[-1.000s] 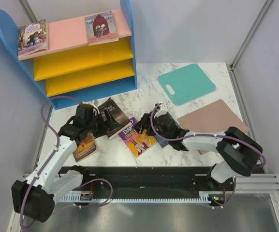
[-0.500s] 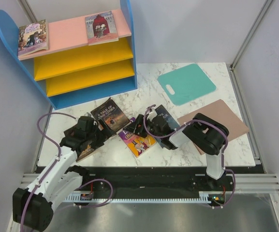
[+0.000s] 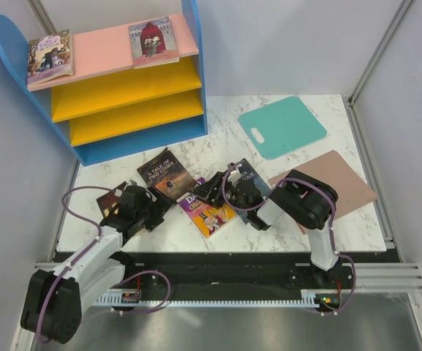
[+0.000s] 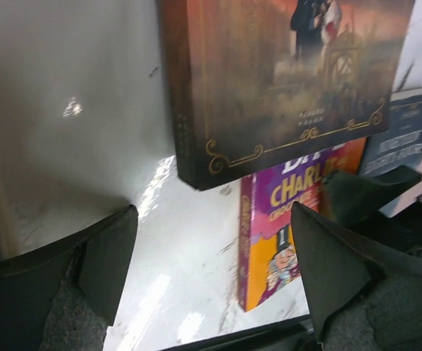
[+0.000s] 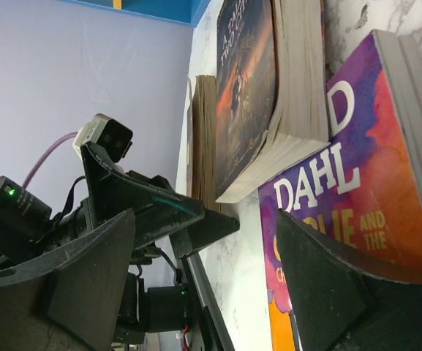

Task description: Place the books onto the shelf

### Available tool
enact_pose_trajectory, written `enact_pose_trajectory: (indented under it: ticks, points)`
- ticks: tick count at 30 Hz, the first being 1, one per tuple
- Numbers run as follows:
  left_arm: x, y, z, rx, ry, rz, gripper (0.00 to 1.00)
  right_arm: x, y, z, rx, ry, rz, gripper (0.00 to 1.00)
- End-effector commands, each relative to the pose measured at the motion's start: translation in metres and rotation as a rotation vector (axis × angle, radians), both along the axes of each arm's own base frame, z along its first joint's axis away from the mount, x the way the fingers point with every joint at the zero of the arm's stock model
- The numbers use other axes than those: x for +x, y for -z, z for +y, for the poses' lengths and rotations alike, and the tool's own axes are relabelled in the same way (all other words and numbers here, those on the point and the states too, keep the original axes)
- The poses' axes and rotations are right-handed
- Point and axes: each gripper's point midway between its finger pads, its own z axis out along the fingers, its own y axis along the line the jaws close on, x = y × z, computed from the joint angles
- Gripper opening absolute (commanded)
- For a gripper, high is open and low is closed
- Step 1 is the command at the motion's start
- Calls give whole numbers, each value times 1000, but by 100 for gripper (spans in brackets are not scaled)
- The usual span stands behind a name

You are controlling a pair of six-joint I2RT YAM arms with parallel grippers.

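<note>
Nearest the arms' bases, we find the left gripper low over the marble table. Its jaws are spread wide with nothing between them, and it faces the corner of the dark Tale of Two Cities book. Opposite it the right gripper is likewise open and empty, close to the purple-yellow Dahl book, which lies flat between the two grippers. A brown-orange book peeks out beside the left wrist, and a navy book lies partly under the right arm. So we count four books on the table, none of them gripped. Farther back and to the right lie the teal mat and the pinkish mat. At the far left stands the shelf, with two books on its pink top board: one near the rounded blue side, the other near the straight side. We judge the task about a third done: two shelved, four left, and the next pickup not yet begun.
</note>
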Motion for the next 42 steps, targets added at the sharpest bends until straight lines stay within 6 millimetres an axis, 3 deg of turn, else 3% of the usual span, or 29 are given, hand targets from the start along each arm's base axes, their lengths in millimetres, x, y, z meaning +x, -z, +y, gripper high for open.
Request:
enact_pose_trajectory:
  ticks: [1, 6, 11, 18, 21, 25, 29, 34, 39, 42]
  points:
    - [9, 15, -5, -83, -71, -24, 92, 0, -31, -5, 102, 5, -75, 85]
    - [18, 16, -4, -101, -98, -75, 89, -1, -32, -11, 107, 13, -79, 86]
    - [19, 19, -3, -107, -119, -82, 70, 0, -33, -14, 122, 16, -78, 87]
    - [22, 18, 9, -111, -194, -155, 62, -2, -30, -13, 130, 9, -72, 89]
    - [25, 14, 16, -126, -247, -206, 63, -2, -29, -14, 138, 9, -67, 90]
    - [26, 12, 25, -130, -291, -280, 73, -3, -30, -15, 148, 8, -68, 90]
    - [37, -4, 28, -129, -295, -376, 76, -4, -27, -14, 145, 5, -65, 91]
    - [49, -13, 15, -130, -228, -379, 77, -5, -26, -15, 157, 3, -58, 92]
    - [52, 4, -3, -147, -160, -270, 77, -7, -26, -17, 162, 2, -56, 93]
    - [59, 1, -13, -185, -130, -281, 77, -9, -26, -18, 161, 0, -55, 94]
